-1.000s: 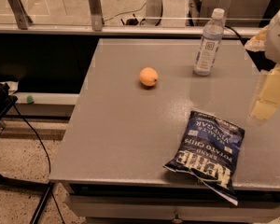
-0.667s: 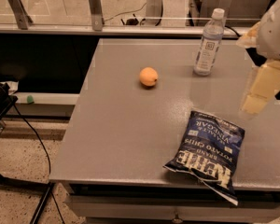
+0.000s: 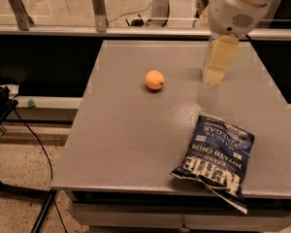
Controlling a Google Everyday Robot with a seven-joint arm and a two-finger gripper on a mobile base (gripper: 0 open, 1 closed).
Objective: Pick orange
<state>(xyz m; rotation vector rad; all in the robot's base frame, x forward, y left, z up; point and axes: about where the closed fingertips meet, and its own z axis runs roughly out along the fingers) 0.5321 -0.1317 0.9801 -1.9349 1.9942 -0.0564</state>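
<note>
1. Presently my gripper (image 3: 214,74) hangs above the grey table (image 3: 131,144), off to the right of the orange (image 3: 154,79) and well apart from it, at about the same depth on the tabletop.
2. It points down at a slight slant and shows as one pale yellow block from this side. It is spread wide open.
3. Above it, up and to the right of the orange, the rounded white housing of my arm (image 3: 242,4) fills the top corner of the view.
4. As for the orange itself, it sits on bare tabletop in the back half of the table, touching nothing else. It is small, round and orange-yellow, with a slight nub on its right side and a soft shadow under it.
5. Nearer the camera and to the right of the orange lies a dark blue Kettle chip bag (image 3: 216,161), flat on its back and well apart from the fruit. Its white lettering reads upside down from here, and its lowest corner pokes out past the table's front edge.
6. Beyond the orange, past the table's far edge, runs a glass barrier with a metal post (image 3: 99,8).
7. Left of the orange and lower down, off the table, a black cable (image 3: 36,137) curves down over the speckled floor (image 3: 19,203).
</note>
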